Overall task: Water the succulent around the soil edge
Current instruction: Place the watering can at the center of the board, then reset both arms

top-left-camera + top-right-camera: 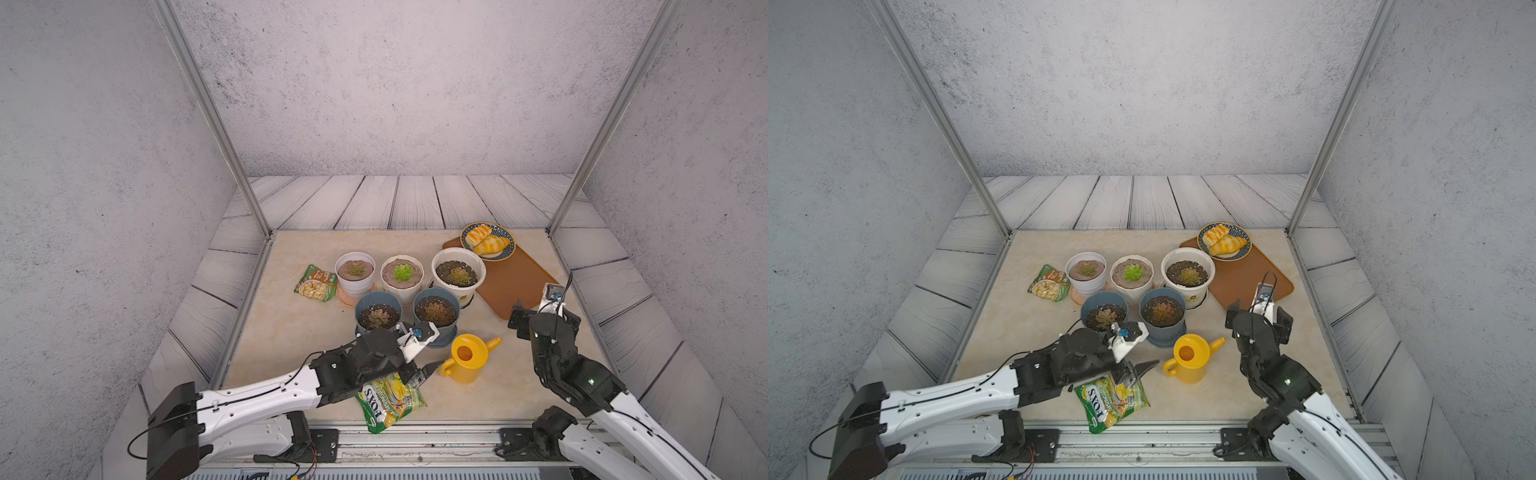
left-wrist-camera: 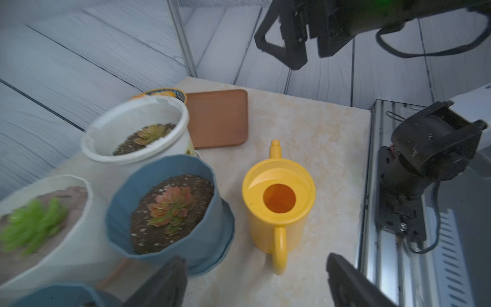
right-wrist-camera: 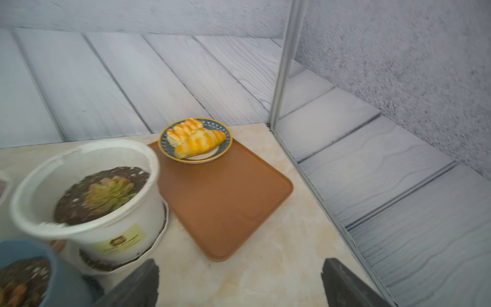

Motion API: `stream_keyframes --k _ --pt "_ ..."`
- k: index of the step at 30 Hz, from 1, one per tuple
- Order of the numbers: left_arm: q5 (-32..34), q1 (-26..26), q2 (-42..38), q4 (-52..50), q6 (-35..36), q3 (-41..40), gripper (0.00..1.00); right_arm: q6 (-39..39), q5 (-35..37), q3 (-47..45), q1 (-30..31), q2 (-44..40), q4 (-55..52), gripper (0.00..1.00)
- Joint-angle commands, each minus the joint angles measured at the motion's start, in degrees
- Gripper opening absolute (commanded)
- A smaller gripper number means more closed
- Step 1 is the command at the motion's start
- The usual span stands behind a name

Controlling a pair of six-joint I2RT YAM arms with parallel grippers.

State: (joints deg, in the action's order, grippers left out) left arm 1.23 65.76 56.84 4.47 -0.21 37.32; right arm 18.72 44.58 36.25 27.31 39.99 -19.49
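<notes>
While the yellow watering can (image 2: 279, 202) stood upright on the tabletop (image 2: 318, 148) beside the blue succulent pot (image 2: 119, 207), the left gripper (image 2: 255, 287) hung spread wide and empty, just short of the can's handle (image 2: 279, 249). Right gripper (image 3: 239, 284) likewise spread, empty. Judged: rigid, smooth plastic, light unless filled; grasp the handle loop.

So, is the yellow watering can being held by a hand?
No, the watering can stands free on the table, the left hand open near its handle.

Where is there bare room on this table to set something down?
Free: the tray's near half, in front of the plate; the table left of the blue pots, in front of the snack bag. Crowded: around the pots and can.
</notes>
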Motion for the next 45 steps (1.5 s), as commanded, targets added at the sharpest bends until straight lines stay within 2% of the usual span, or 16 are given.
stream_keyframes --k 1,5,8,10,12,14,19,22,23,26,28,32,36,40,42,45 --pt "12.04 0.11 -7.05 -9.70 -0.58 -2.43 0.98 -6.37 -9.77 -2.73 -9.67 7.39 16.70 0.99" --pt "22.88 0.12 -18.13 -9.78 -2.82 -8.88 0.98 -9.70 -14.84 -7.16 -17.17 18.05 30.08 0.99" --pt "28.37 -0.01 -26.11 -6.17 -3.70 -13.52 0.98 -8.99 -11.52 -8.31 -19.25 26.46 35.83 0.99" --pt "29.46 0.03 -30.61 -7.91 -4.80 -14.04 0.98 -9.05 -14.33 -9.50 -19.68 31.75 40.94 0.99" --pt "30.97 0.05 -34.51 -8.89 -6.28 -15.08 0.98 -12.21 -19.73 -11.68 -19.95 37.59 52.56 0.99" --pt "31.33 -0.01 -37.50 -9.30 -6.82 -15.74 0.98 -12.77 -23.80 -9.31 -20.02 37.99 49.08 0.99" --pt "31.37 -0.01 -41.70 -9.39 -7.39 -17.19 0.99 -15.76 -22.50 -12.60 -20.45 41.12 60.87 0.99" --pt "31.80 -0.01 -41.93 -9.27 -7.22 -17.42 0.98 -17.09 -24.00 -19.12 -21.28 51.84 86.87 0.99" --pt "32.03 -0.01 -41.68 -9.15 -7.02 -17.50 0.98 -18.01 -22.96 -20.44 -20.71 52.91 89.92 0.99" --pt "33.33 -0.01 -40.41 -8.84 -6.37 -17.60 0.98 -14.68 -21.63 -17.62 -21.18 46.66 74.42 0.99" --pt "34.13 0.00 -39.25 -7.76 -5.48 -17.91 0.98 -15.11 -21.17 -13.81 -21.17 49.01 70.97 0.99" --pt "34.85 -0.01 -35.89 -3.00 -1.80 -19.23 0.98 -15.87 -22.34 -16.73 -21.50 50.39 79.22 0.99" --pt "40.62 -0.09 -32.98 -0.88 0.81 -18.08 0.98 -15.16 -22.70 -12.95 -21.67 49.50 70.05 0.99" --pt "48.66 -0.27 -31.86 4.14 6.16 -16.21 0.99 -15.45 -22.32 -13.69 -21.68 50.23 73.00 0.99" --pt "51.28 -1.73 -31.21 13.50 11.44 -17.61 0.98 -15.56 -22.38 -13.50 -21.60 50.71 73.46 0.99" --pt "48.14 -7.88 -29.94 19.24 14.07 -17.83 0.98 -15.31 -22.33 -13.46 -21.69 50.41 72.78 0.99"
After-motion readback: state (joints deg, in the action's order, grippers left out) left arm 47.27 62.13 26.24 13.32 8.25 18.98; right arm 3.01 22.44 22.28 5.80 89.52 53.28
